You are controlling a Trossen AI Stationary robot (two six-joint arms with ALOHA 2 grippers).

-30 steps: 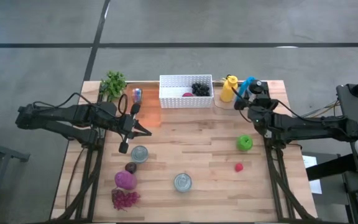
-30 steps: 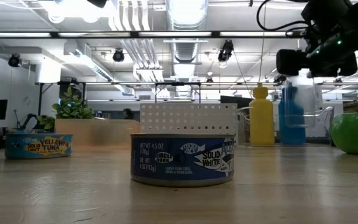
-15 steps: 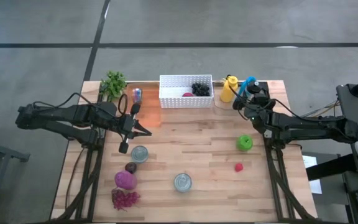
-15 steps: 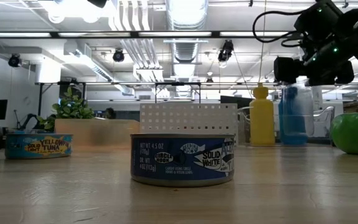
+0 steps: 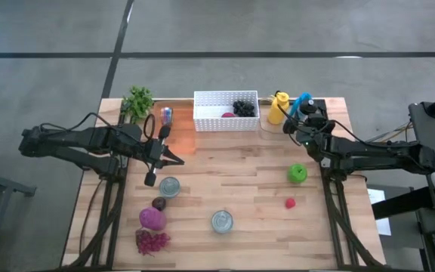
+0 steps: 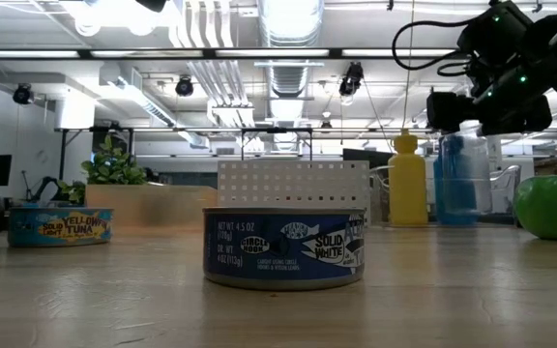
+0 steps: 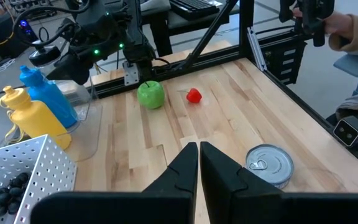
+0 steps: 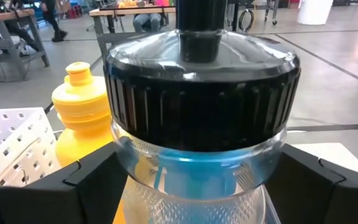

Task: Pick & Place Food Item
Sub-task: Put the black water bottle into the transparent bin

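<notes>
A clear bottle with a black cap, a blue bottle showing through it, stands at the far right of the table, beside a yellow bottle [image 5: 277,107]. My right gripper [image 5: 306,113] is at it, with a finger on either side of the bottle [image 8: 197,186] just below the cap. In the low view the bottle [image 6: 457,179] stands upright with its base at table level. My left gripper [image 5: 176,159] is shut and hovers left of centre, touching nothing; its fingers [image 7: 199,149] point toward the table's right. A green apple [image 5: 297,174] and a small red fruit [image 5: 290,202] lie on the right half. My right gripper holds the bottle's clear wall [image 8: 120,165] just under the black cap [image 8: 201,93], pinched between the two fingers. The fingers come level from the table's right side. The bottle stays upright, its base down by the table in the low view.
A white perforated basket [image 5: 226,111] at the far edge holds dark grapes [image 5: 242,107] and a red item. Two tuna cans [image 5: 170,186] [image 5: 222,221], a purple item [image 5: 152,218], red grapes [image 5: 152,241], a green plant [image 5: 137,100] and a small can [image 5: 167,115] stand around.
My right gripper has moved a little toward the table's left and down, closing in on the clear bottle. The bottle showed blurred a second ago and now stands sharp and still. In the last half second hardly anything has shifted.
</notes>
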